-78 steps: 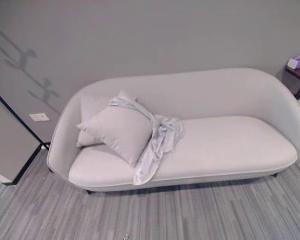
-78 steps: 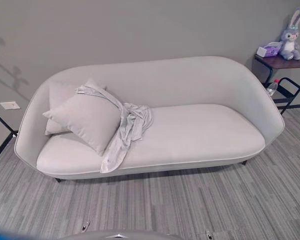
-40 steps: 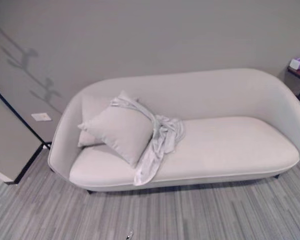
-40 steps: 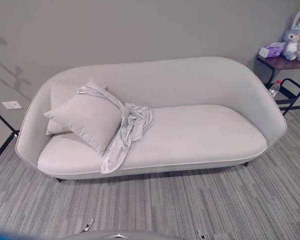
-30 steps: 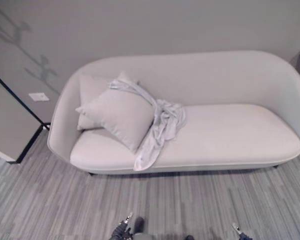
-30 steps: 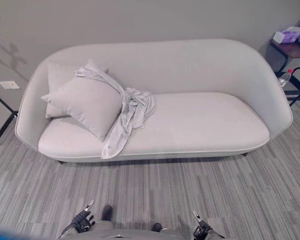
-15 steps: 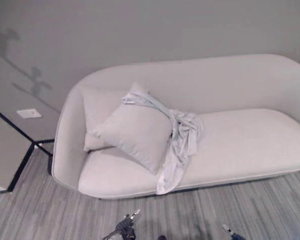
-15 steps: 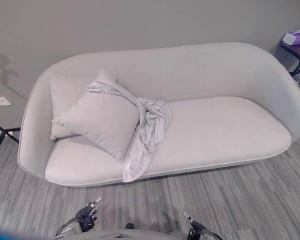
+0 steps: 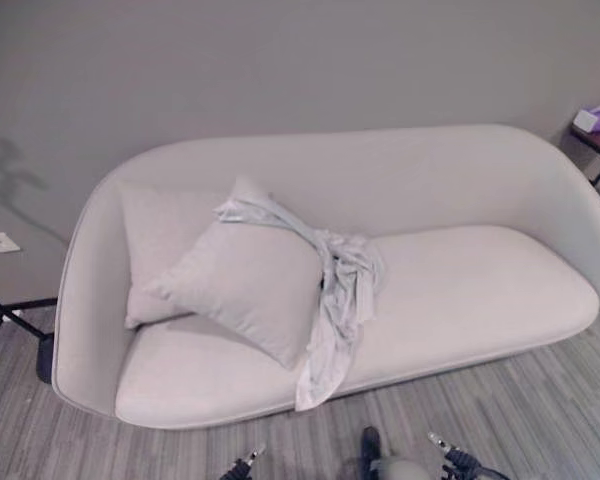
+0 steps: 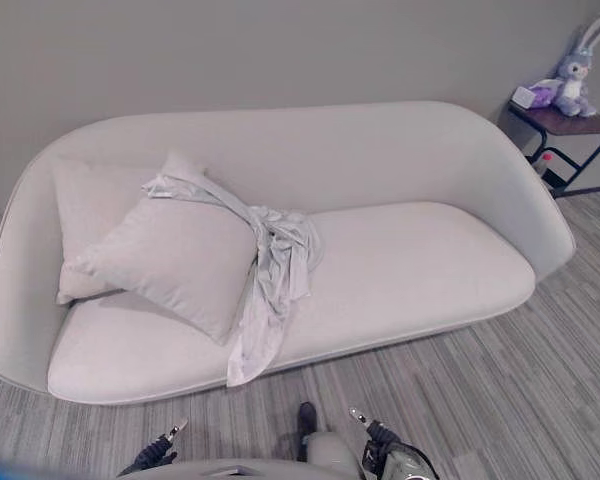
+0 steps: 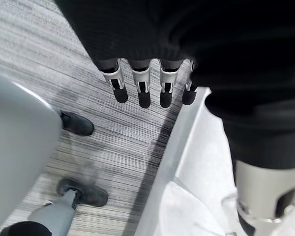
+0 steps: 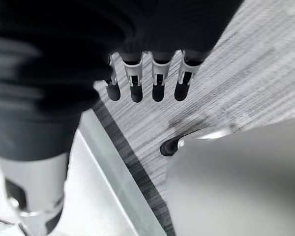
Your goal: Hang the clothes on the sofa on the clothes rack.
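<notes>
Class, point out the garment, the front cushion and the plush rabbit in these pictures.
garment (image 10: 276, 262): right eye view, its bunched middle on the seat.
front cushion (image 10: 170, 262): right eye view, middle of its face.
plush rabbit (image 10: 575, 75): right eye view, its body.

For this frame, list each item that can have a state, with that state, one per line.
garment: crumpled, draped over the front cushion, hanging past the seat edge, not held.
front cushion: propped tilted against the back cushion.
left hand: open, holding nothing.
right hand: open, holding nothing.
plush rabbit: sitting upright on the side table.
</notes>
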